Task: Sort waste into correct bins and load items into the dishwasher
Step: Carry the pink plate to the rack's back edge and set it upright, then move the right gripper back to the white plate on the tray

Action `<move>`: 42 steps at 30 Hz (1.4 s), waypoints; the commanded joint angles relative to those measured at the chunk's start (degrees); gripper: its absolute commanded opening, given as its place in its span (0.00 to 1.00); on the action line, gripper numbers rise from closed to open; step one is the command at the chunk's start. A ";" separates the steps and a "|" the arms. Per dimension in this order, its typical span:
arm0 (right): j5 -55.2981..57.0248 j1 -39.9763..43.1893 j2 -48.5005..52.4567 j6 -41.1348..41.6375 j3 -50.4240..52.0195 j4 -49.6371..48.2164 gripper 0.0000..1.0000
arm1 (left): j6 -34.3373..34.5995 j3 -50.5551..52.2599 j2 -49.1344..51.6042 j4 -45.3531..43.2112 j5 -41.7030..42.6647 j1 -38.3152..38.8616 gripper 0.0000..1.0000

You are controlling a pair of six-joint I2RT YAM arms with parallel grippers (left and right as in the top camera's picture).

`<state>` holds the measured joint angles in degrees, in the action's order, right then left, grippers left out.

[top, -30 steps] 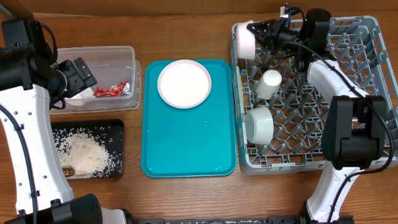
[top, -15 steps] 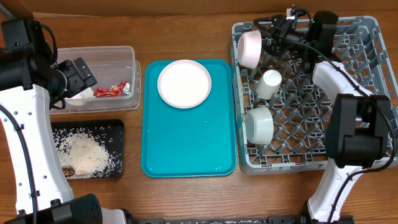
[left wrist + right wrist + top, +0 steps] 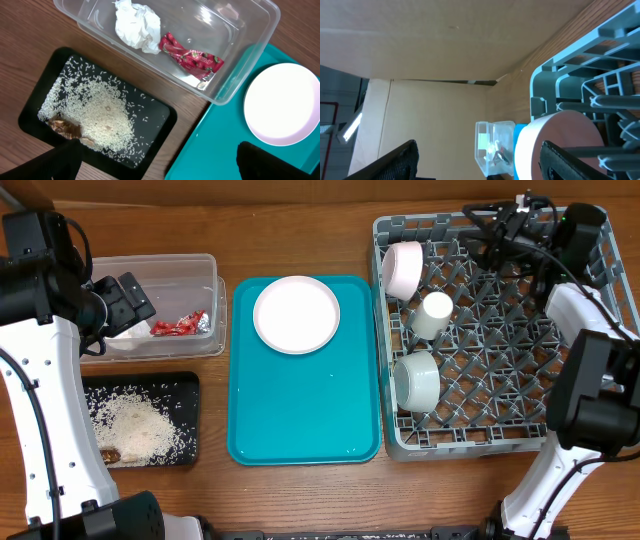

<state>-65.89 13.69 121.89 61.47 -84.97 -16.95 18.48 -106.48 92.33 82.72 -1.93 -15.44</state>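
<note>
The grey dishwasher rack (image 3: 480,452) holds a pale pink bowl (image 3: 402,268) on its side in the far left corner, a white cup (image 3: 434,314) and a second bowl (image 3: 415,378). My right gripper (image 3: 497,228) stands open at the rack's far edge, well apart from the pink bowl (image 3: 555,145). A white plate (image 3: 296,314) lies on the teal tray (image 3: 305,410). The clear tub (image 3: 240,30) contains the napkin (image 3: 136,25) and red wrapper (image 3: 192,59). Rice (image 3: 102,117) fills the black tray (image 3: 165,120). My left gripper (image 3: 160,165) hangs open above the bins, empty.
A brown food scrap (image 3: 65,127) lies at the black tray's corner. The rack's right half shows only bare pegs (image 3: 520,370). Wooden tabletop (image 3: 300,230) runs behind the trays; a cardboard wall (image 3: 420,50) stands beyond the table.
My right gripper has opened, left the pink bowl in the rack's far left corner and drawn back to the right. The left arm has not moved.
</note>
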 commanded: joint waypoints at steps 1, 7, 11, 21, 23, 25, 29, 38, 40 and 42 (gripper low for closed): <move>-2.21 1.51 -0.76 0.04 -0.28 -0.20 0.83 | 0.83 -0.02 0.28 -0.07 0.42 -0.28 1.00; 4.13 3.39 -5.07 -0.17 -0.28 1.68 0.84 | 0.83 -0.02 0.28 -0.07 0.42 -0.28 1.00; 18.14 4.76 -10.36 -6.93 -0.28 13.62 1.00 | 0.83 -0.02 0.28 -0.07 0.42 -0.28 1.00; 51.95 -2.16 -21.88 -39.52 -0.28 39.21 1.00 | 0.83 -0.02 0.28 -0.07 0.42 -0.28 1.00; 51.95 -5.33 -22.91 -42.51 -0.28 40.50 1.00 | 0.83 -0.02 0.28 -0.07 0.42 -0.28 1.00; 52.00 -8.87 -23.39 -44.15 -0.28 40.81 1.00 | 0.83 -0.02 0.28 -0.07 0.42 -0.28 1.00; 54.42 -18.53 -23.63 -44.92 -0.28 40.48 1.00 | 0.83 -0.02 0.28 -0.07 0.42 -0.28 1.00; 71.23 -40.98 -22.95 -45.46 -0.24 44.87 1.00 | 0.83 -0.02 0.28 -0.07 0.42 -0.28 1.00; 73.35 -45.18 -21.81 -45.44 -0.15 46.07 1.00 | 0.83 -0.02 0.28 -0.07 0.42 -0.28 1.00; 75.06 -48.70 -19.87 -45.42 -0.15 46.99 1.00 | 0.83 -0.02 0.28 -0.07 0.42 -0.28 1.00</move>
<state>1.93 -31.40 100.18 16.56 -84.79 29.47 18.48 -106.48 92.33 82.72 -1.76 -15.44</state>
